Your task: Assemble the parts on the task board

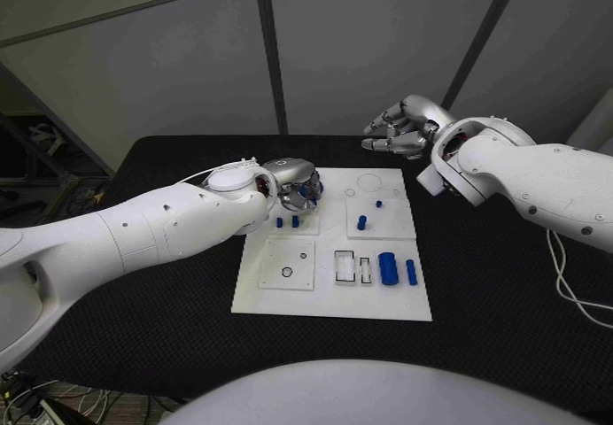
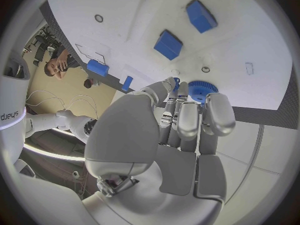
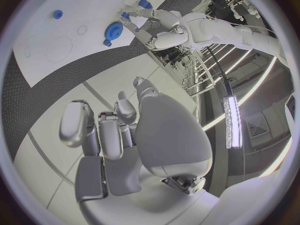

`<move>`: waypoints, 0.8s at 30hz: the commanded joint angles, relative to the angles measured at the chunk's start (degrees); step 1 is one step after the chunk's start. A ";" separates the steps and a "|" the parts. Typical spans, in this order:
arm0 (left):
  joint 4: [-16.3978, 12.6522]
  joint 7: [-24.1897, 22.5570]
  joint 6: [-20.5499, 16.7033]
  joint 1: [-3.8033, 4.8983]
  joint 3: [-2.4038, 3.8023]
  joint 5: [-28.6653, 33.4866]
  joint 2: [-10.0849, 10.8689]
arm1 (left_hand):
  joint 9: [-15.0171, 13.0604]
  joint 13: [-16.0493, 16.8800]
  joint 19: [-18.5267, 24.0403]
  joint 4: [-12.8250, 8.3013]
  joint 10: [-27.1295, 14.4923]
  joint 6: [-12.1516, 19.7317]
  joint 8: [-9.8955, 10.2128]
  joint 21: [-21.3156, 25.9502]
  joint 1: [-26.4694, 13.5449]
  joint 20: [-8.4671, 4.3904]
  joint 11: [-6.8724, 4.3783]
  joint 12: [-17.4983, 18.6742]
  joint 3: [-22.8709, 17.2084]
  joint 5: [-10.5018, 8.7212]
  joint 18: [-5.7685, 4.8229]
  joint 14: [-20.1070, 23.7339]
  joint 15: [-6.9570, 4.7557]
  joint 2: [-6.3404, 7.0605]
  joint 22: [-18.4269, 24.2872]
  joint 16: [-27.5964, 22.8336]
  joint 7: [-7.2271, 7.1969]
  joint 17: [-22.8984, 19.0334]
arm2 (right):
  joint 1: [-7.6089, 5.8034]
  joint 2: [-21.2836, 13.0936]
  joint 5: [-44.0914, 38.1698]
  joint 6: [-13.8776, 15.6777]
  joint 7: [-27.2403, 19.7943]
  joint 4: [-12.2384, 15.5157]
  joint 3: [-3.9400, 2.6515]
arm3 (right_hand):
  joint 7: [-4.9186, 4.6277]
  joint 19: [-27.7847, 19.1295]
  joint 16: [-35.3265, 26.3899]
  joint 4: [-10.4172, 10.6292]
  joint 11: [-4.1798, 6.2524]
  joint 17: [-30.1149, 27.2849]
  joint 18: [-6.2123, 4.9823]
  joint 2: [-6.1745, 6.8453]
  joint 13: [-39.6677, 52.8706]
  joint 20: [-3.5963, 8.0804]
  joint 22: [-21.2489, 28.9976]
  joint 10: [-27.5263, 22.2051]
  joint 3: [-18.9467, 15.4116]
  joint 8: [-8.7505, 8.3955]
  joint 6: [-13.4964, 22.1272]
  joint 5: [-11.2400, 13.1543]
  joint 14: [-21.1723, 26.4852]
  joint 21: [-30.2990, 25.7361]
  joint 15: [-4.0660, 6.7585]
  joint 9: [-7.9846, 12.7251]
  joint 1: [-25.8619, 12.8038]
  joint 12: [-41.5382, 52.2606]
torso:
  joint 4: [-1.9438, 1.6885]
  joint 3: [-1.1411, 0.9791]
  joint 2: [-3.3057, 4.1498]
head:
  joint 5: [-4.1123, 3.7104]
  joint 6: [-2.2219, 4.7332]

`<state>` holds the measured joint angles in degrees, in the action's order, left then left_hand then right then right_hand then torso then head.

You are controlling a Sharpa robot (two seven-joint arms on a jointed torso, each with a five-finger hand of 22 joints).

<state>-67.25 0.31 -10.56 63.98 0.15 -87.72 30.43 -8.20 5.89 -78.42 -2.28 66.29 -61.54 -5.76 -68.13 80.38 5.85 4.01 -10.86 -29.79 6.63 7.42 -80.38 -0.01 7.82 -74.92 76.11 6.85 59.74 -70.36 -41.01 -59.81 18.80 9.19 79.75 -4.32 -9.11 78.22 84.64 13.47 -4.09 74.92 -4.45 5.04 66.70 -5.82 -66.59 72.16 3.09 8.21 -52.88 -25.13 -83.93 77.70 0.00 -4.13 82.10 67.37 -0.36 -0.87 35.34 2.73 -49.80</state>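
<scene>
The white task board (image 1: 332, 303) lies in the middle of the black table. My left hand (image 1: 291, 181) is over its far left part, fingers closed on a small blue part beside a large blue gear (image 2: 202, 89) that lies flat on the board, thumb at one side of the small part and fingertips (image 2: 187, 112) at the other. From the right wrist, the same gear (image 3: 114, 30) shows beside that hand (image 3: 156, 30). My right hand (image 1: 402, 127) hangs above the table's far edge, fingers curled in, holding nothing.
Two blue blocks (image 1: 288, 221) sit just near of the left hand. Two small blue pegs (image 1: 363, 221) stand in the middle right plate. Two blue cylinders (image 1: 388, 267) lie at the near right, beside rectangular slots (image 1: 345, 264). A bare round recess (image 1: 369, 182) marks the far right.
</scene>
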 commanded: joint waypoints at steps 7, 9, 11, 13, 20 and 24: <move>-2.62 -1.18 -1.23 0.09 2.32 3.76 2.49 | 0.13 -0.13 -0.12 -0.25 0.60 -0.21 0.46 -0.07 0.20 -0.01 0.10 0.61 -0.60 0.29 -2.51 -0.22 -0.12 -0.25 -4.33 0.22 0.60 -0.39 | -0.09 -0.16 -0.21 -0.06 -0.37 -0.20 -0.02 | -0.01 -0.33 -0.26 0.04 0.10 6.88 -0.38 -0.40 0.06 0.09 0.01 0.17 0.36 0.22 0.10 -0.32 -3.92 -0.39 0.38 -0.01 0.17 0.00 | -0.13 -0.01 0.00 | 0.34 0.32; -2.96 -0.97 -0.95 0.08 2.66 3.99 3.12 | 0.14 -0.14 -0.11 -0.26 0.61 -0.22 0.47 -0.06 0.18 -0.01 0.11 0.64 -0.62 0.31 -2.50 -0.21 -0.11 -0.24 -4.33 0.21 0.61 -0.42 | -0.08 -0.20 -0.21 -0.04 -0.37 -0.26 -0.02 | 0.00 -0.27 -0.24 0.06 0.12 6.92 -0.36 -0.48 0.11 0.11 -0.07 0.30 0.43 0.30 0.00 -0.37 -3.94 -0.36 0.40 -0.03 0.17 0.08 | -0.15 -0.02 0.00 | 0.40 0.29; -3.21 -0.71 -0.54 0.07 2.85 4.15 3.78 | 0.16 -0.15 -0.07 -0.30 0.65 -0.26 0.50 0.01 0.10 0.01 0.14 0.76 -0.69 0.36 -2.49 -0.17 -0.08 -0.22 -4.32 0.17 0.68 -0.53 | -0.08 -0.24 -0.21 -0.04 -0.36 -0.32 -0.02 | 0.00 -0.27 -0.24 0.06 0.12 6.92 -0.36 -0.48 0.11 0.11 -0.07 0.30 0.43 0.30 0.00 -0.37 -3.94 -0.36 0.40 -0.03 0.17 0.08 | -0.14 -0.05 -0.02 | 0.45 0.27; -3.44 -0.45 -0.12 0.07 2.96 4.24 4.45 | 0.17 -0.15 -0.06 -0.30 0.69 -0.30 0.52 0.03 0.01 0.03 0.16 0.83 -0.71 0.37 -2.49 -0.15 -0.06 -0.19 -4.33 0.14 0.71 -0.61 | -0.08 -0.30 -0.21 -0.04 -0.35 -0.36 -0.02 | 0.00 -0.27 -0.24 0.06 0.12 6.92 -0.36 -0.48 0.11 0.11 -0.07 0.30 0.43 0.30 0.00 -0.37 -3.94 -0.36 0.40 -0.03 0.17 0.08 | -0.05 -0.02 0.02 | 0.56 0.25; -3.78 0.38 0.75 -0.31 3.08 4.36 6.28 | 0.21 -0.16 0.01 -0.29 0.87 -0.46 0.57 0.14 -0.33 0.10 0.20 1.06 -0.73 0.35 -2.47 -0.09 -0.01 -0.08 -4.33 0.08 0.76 -0.83 | -0.07 -0.41 -0.21 -0.06 -0.31 -0.47 -0.02 | 0.00 -0.27 -0.24 0.06 0.12 6.92 -0.36 -0.48 0.11 0.11 -0.07 0.30 0.43 0.30 0.00 -0.37 -3.94 -0.36 0.40 -0.03 0.17 0.08 | -0.06 -0.01 0.05 | 0.68 0.34; -3.76 0.67 1.32 -0.82 3.09 4.37 6.86 | 0.21 -0.16 0.01 -0.29 0.87 -0.46 0.57 0.14 -0.33 0.10 0.20 1.06 -0.73 0.35 -2.47 -0.09 -0.01 -0.08 -4.33 0.08 0.76 -0.83 | -0.07 -0.42 -0.21 -0.08 -0.30 -0.50 -0.02 | 0.00 -0.27 -0.24 0.06 0.12 6.92 -0.36 -0.48 0.11 0.11 -0.07 0.30 0.43 0.30 0.00 -0.37 -3.94 -0.36 0.40 -0.03 0.17 0.08 | 0.00 0.02 0.07 | 0.74 0.32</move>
<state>-70.89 0.46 -10.34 63.16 3.18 -83.87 37.26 -8.06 5.79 -78.42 -2.61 66.90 -61.94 -5.50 -68.13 80.38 5.85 4.20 -9.94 -30.12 6.62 7.42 -80.38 -0.01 7.83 -74.92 76.11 7.26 58.96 -70.33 -41.40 -59.84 18.80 9.17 79.24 -4.32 -9.11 78.22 84.64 13.47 -4.09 74.91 -4.44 5.04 66.75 -5.82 -66.59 72.16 3.09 8.21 -52.88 -25.13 -83.93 77.70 0.00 -4.13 82.10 67.37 -0.44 -0.88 35.38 3.42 -49.48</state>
